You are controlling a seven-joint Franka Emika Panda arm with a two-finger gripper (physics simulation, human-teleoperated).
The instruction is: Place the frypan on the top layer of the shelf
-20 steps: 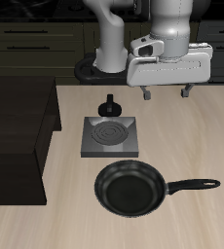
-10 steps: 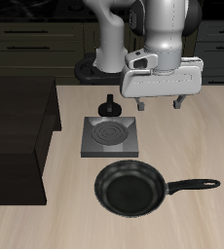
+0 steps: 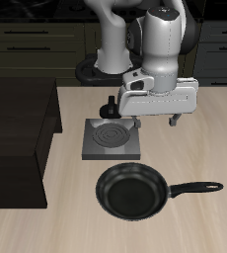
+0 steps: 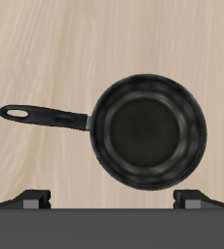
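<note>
Frypan point(image 3: 133, 191) lies flat on the wooden table point(image 3: 194, 138) in the exterior view, nearer the table's front edge than the grey burner plate point(image 3: 112, 139), with its long handle reaching away from the shelf point(image 3: 19, 143). One frypan, one burner plate with a spiral coil and one small black knob point(image 3: 111, 105) just behind that plate can be counted here. The shelf, a single dark boxy unit, stands at the table's side beside the burner plate, well apart from the frypan, its flat top bare. The gripper point(image 3: 154, 122) hangs above the table, behind the frypan and beside the burner plate, touching nothing; its two fingers stand spread wide with only air between them. Dark cabinets point(image 3: 37, 40) with drawer handles run along the back.

The wrist view shows what the other cannot: the frypan point(image 4: 148, 128) seen straight from above, its round black bowl empty, the handle ending in a hanging hole. Both fingertips point(image 4: 32, 198) show at the frame's edge, far apart. Shelf, burner plate and knob are out of this view; only bare tabletop point(image 4: 56, 49) surrounds the pan.
</note>
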